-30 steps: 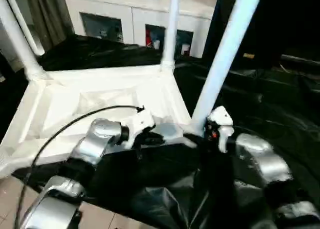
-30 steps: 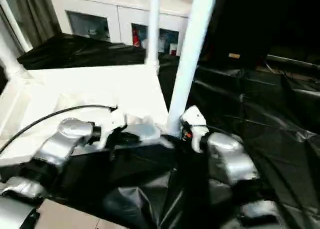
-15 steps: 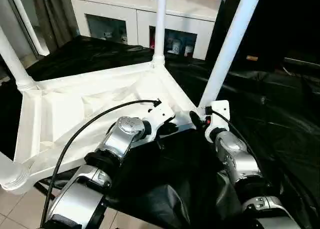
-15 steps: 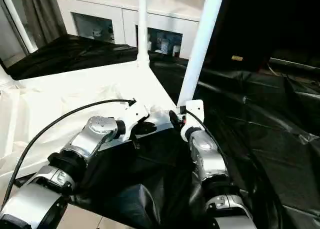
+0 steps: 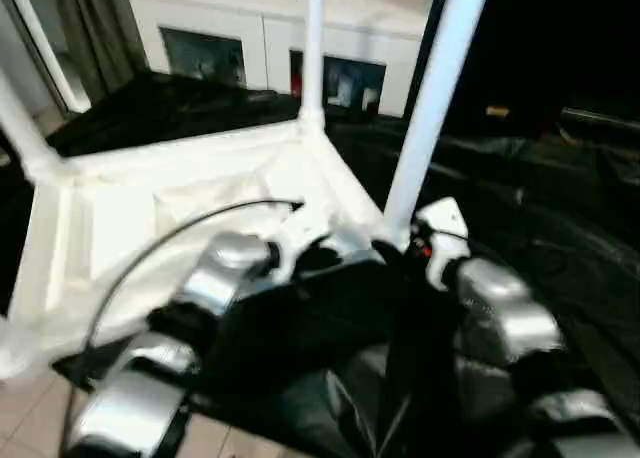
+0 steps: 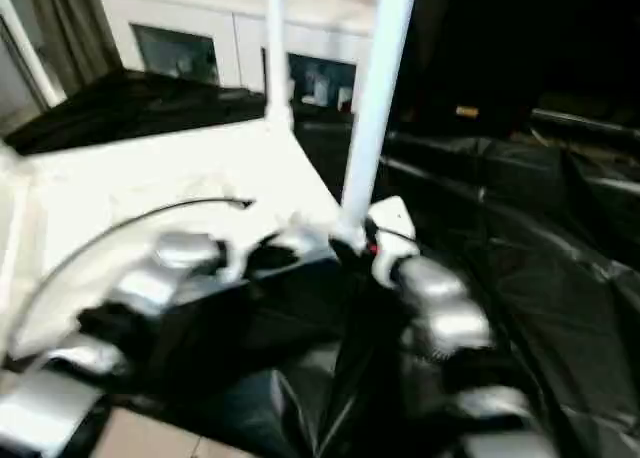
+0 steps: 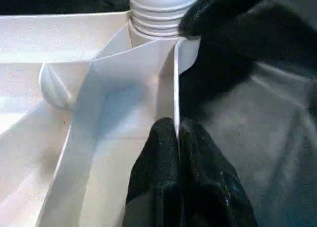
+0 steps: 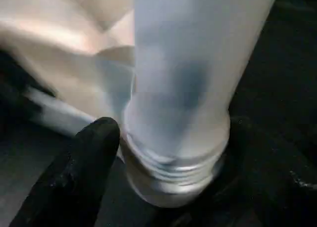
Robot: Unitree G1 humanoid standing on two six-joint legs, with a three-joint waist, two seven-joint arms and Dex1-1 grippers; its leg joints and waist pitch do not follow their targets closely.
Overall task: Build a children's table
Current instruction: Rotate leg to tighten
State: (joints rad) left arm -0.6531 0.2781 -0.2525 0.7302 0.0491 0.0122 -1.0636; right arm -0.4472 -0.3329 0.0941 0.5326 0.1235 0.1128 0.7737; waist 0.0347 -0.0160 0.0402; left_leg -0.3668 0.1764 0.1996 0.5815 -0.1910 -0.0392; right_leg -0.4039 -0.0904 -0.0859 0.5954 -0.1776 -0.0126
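Tabletop: the white plastic square tabletop point(image 5: 150, 203) lies upside down on the black plastic sheeting point(image 5: 560, 208), its ribbed underside facing up, at about 10 o'clock from the two arms.
Near leg: a long white cylindrical leg point(image 5: 432, 98) stands upright in the corner socket nearest the robot, at 12 o'clock between the two wrists; its ribbed base point(image 7: 161, 14) sits in the socket.
Far legs: a second white leg point(image 5: 312, 48) rises from the far corner at 12 o'clock, and a third point(image 5: 22, 128) from the corner at 9 o'clock.
Left gripper: the left gripper point(image 7: 176, 138) has its two black fingers point(image 7: 158, 157) closed on the thin upright rim wall point(image 7: 176, 88) of the tabletop, just beside the near socket.
Right gripper: the right gripper point(image 8: 168, 152) has its black fingers point(image 8: 91, 162) spread on either side of the near leg's base; one finger lies just beside the ribbed collar, and contact cannot be told.
Background: a white cabinet with glass doors point(image 5: 270, 48) stands behind the sheeting at 12 o'clock.
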